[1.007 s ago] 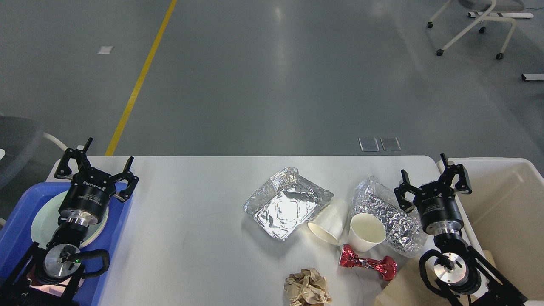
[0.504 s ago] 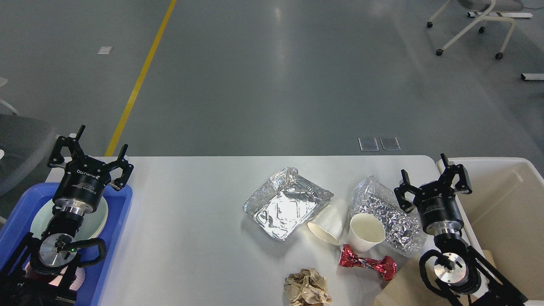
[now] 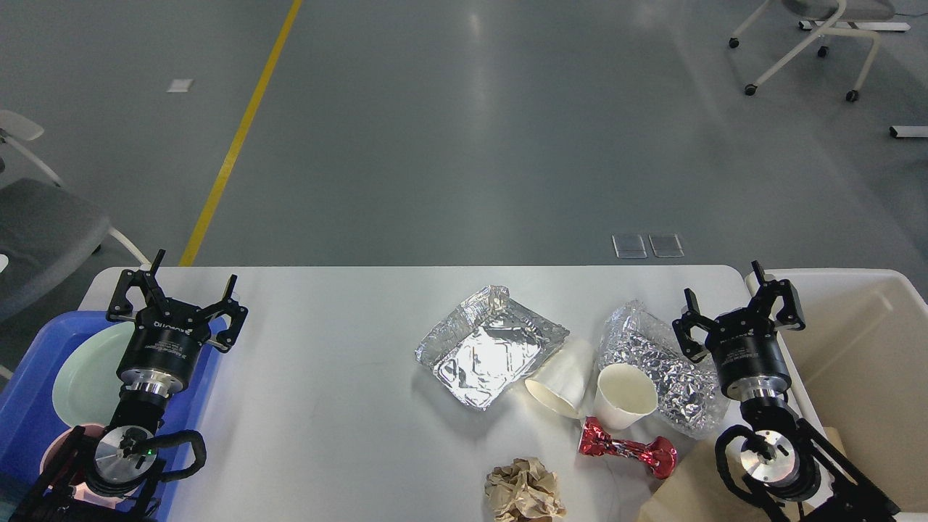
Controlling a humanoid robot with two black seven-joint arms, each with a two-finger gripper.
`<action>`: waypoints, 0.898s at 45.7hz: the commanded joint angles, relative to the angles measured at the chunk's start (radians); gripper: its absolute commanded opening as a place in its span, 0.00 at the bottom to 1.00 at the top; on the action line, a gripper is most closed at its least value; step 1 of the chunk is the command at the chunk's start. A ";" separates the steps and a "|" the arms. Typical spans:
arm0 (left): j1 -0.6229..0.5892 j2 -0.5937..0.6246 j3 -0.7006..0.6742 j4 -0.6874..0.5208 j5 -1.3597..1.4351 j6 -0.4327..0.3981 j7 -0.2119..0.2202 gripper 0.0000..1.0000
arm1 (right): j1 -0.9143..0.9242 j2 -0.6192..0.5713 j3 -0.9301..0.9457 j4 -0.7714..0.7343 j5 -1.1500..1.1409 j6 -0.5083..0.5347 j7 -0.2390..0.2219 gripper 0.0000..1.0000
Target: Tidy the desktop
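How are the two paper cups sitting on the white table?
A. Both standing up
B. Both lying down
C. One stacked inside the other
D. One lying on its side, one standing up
D. The left paper cup lies tipped on its side on the desktop, and the right paper cup stands upright with its mouth open to the top.

Left end effector (image 3: 176, 304) still above the blue tray (image 3: 29, 406).

Landmark: foil tray (image 3: 491, 344), on desktop (image 3: 326, 377).
Tipped cup (image 3: 562, 378) touches tray's right; upright cup (image 3: 625, 395) further right.
Paper ball (image 3: 525, 490) nearer camera.
Bin (image 3: 859, 348) far right.
Tray with plate (image 3: 87, 371) far left.
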 commanded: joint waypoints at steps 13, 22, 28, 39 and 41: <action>-0.018 -0.004 0.007 0.076 -0.011 -0.092 -0.122 0.96 | 0.000 0.000 0.000 0.001 0.000 0.000 0.000 1.00; -0.021 -0.007 0.007 0.076 -0.019 -0.091 -0.124 0.96 | -0.001 0.000 0.000 0.003 0.000 0.000 0.000 1.00; -0.019 -0.005 0.007 0.076 -0.019 -0.092 -0.119 0.96 | -0.001 0.000 0.000 0.003 0.000 0.000 0.000 1.00; -0.019 -0.005 0.007 0.076 -0.019 -0.091 -0.119 0.96 | -0.001 0.000 0.000 0.003 0.000 0.000 0.000 1.00; -0.019 -0.005 0.007 0.076 -0.019 -0.092 -0.119 0.96 | -0.001 0.000 0.000 0.003 0.000 0.000 0.000 1.00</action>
